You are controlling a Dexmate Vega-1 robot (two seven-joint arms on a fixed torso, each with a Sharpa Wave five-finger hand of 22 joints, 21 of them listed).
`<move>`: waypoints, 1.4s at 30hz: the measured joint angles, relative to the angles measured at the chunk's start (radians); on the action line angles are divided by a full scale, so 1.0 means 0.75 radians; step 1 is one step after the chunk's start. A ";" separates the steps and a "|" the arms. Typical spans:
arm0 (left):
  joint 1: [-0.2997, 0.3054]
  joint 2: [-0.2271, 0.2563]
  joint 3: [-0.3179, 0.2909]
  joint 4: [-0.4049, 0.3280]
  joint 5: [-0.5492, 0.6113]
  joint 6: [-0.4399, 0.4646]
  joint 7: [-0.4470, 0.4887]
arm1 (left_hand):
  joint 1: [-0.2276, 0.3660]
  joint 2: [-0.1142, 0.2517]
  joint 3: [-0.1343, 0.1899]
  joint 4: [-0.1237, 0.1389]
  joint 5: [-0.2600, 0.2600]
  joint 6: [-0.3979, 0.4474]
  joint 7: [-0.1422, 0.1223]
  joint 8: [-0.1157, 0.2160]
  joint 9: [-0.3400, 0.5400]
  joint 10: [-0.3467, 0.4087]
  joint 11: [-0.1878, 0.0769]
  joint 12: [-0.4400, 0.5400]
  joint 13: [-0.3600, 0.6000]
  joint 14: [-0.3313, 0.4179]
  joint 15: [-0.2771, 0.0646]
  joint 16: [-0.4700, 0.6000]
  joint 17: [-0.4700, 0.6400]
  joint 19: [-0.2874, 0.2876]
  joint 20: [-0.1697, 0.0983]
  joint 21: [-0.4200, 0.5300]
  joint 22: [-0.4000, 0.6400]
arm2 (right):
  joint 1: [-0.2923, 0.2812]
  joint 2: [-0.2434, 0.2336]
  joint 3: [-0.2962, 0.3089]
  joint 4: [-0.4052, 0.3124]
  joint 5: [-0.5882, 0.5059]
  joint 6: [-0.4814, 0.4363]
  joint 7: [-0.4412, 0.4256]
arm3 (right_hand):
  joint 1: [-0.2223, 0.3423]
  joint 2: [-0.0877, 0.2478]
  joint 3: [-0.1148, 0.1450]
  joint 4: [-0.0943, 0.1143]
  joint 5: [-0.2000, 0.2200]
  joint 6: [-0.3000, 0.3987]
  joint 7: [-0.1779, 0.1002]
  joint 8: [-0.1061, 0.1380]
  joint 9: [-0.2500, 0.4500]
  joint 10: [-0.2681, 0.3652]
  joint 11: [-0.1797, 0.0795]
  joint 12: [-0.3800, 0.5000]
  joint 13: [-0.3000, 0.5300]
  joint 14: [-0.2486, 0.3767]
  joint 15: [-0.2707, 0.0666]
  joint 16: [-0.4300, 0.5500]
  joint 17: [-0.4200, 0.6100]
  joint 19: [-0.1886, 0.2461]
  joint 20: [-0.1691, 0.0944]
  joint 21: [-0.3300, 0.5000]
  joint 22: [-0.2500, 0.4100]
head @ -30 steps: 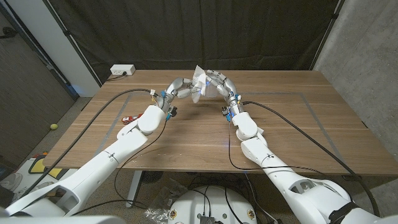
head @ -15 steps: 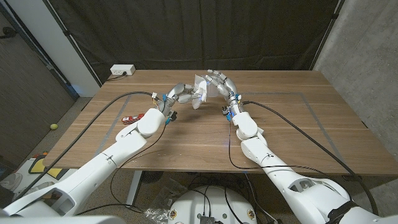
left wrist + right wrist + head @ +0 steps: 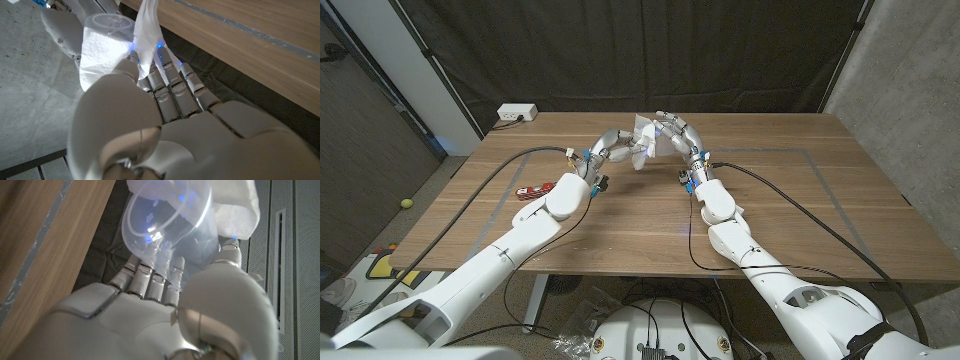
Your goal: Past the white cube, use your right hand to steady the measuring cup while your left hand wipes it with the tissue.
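Meeting above the far middle of the table, the right hand grips the clear cup roughly upright, base toward the table, while the left hand presses the tissue against the cup from the left.

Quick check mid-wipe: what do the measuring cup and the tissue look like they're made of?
Measuring cup: looks like clear, glossy plastic; the fingers and backdrop show through its wall and light glints off it. It might be glass, but the thin rim suggests plastic.
Tissue: soft white paper, matte, with a faint embossed texture and limp folds where it wraps against the cup.
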 measured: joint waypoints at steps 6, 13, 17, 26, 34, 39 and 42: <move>-0.004 -0.034 -0.006 0.022 0.005 -0.050 0.044 | 0.000 0.000 0.000 0.000 0.000 0.012 0.001 -0.002 0.001 0.002 0.002 0.000 0.001 0.000 0.000 0.000 0.000 0.000 0.000 0.000 0.000 | 0.001 0.002 0.002 0.004 0.004 0.000 0.006 | 0.000 0.000 0.000 0.000 0.000 0.000 0.000 0.000 0.000 0.000 0.000 -0.004 0.005 0.000 0.000 -0.001 -0.001 0.000 0.000 0.000 0.000; 0.002 -0.077 -0.021 0.038 0.025 -0.098 0.117 | 0.000 0.000 0.000 0.000 0.000 0.013 0.002 -0.007 0.001 0.003 0.003 -0.005 0.001 0.000 0.000 0.000 0.006 0.000 0.000 0.005 0.000 | 0.005 0.006 0.004 0.014 0.005 0.000 0.020 | 0.005 0.005 -0.009 0.002 0.000 0.000 0.000 0.000 0.000 -0.001 0.001 -0.005 0.007 0.001 -0.001 -0.009 0.002 0.000 0.000 0.000 0.000; 0.016 -0.110 -0.033 0.044 0.066 -0.117 0.193 | 0.000 0.000 0.000 0.000 0.000 0.018 0.007 -0.010 0.001 0.003 0.003 -0.010 0.000 0.000 0.000 0.000 0.006 0.000 0.000 0.005 0.000 | 0.006 0.008 0.005 0.018 0.005 0.000 0.025 | 0.005 0.005 -0.009 0.002 0.000 0.000 0.000 0.000 0.000 0.003 -0.003 -0.005 0.007 0.003 -0.003 -0.010 0.005 -0.001 -0.001 0.008 0.000; 0.042 -0.113 -0.050 -0.009 0.181 -0.057 0.283 | 0.007 -0.003 0.000 0.000 -0.004 0.020 0.008 -0.015 0.000 0.005 0.005 -0.014 0.000 0.000 0.000 0.000 0.013 0.000 0.000 0.010 0.000 | 0.015 0.009 0.014 0.033 -0.003 0.000 0.017 | 0.005 0.005 -0.015 0.007 0.000 0.000 0.000 0.000 0.000 0.003 -0.003 -0.005 0.007 0.003 -0.003 -0.010 0.006 -0.005 -0.005 0.008 0.000; 0.069 -0.070 -0.066 -0.110 0.292 0.084 0.307 | 0.007 -0.003 -0.004 0.004 -0.004 0.020 0.008 -0.018 0.007 0.005 0.005 -0.015 0.008 0.000 0.000 0.000 0.012 0.000 0.000 0.015 -0.003 | 0.024 -0.007 0.015 0.046 -0.060 0.009 -0.049 | 0.005 0.005 -0.022 0.000 0.000 0.000 0.000 0.000 0.000 0.002 -0.003 -0.005 0.014 0.003 -0.003 -0.010 0.011 -0.005 -0.005 0.014 -0.006; 0.085 -0.038 -0.074 -0.189 0.388 0.244 0.293 | 0.007 -0.003 -0.004 0.004 -0.004 0.020 0.008 -0.021 0.013 0.005 0.005 -0.015 0.008 0.000 0.000 0.000 0.018 0.000 0.000 0.015 -0.003 | 0.031 -0.044 -0.005 0.042 -0.142 0.008 -0.139 | 0.011 0.011 -0.022 0.000 0.000 0.000 0.000 0.000 0.000 0.002 -0.002 -0.005 0.014 0.003 -0.003 -0.010 0.011 -0.005 -0.005 0.019 -0.006; 0.092 -0.017 -0.078 -0.241 0.434 0.336 0.271 | 0.009 -0.002 -0.004 0.004 -0.004 0.020 0.008 -0.022 0.014 0.005 0.005 -0.015 0.008 0.000 0.000 0.000 0.019 0.000 0.000 0.020 -0.003 | 0.035 -0.078 -0.026 0.021 -0.207 -0.008 -0.213 | 0.011 0.011 -0.026 0.004 0.000 0.000 0.000 0.000 0.000 0.002 -0.002 -0.005 0.014 0.003 -0.003 -0.010 0.011 -0.005 -0.005 0.019 -0.006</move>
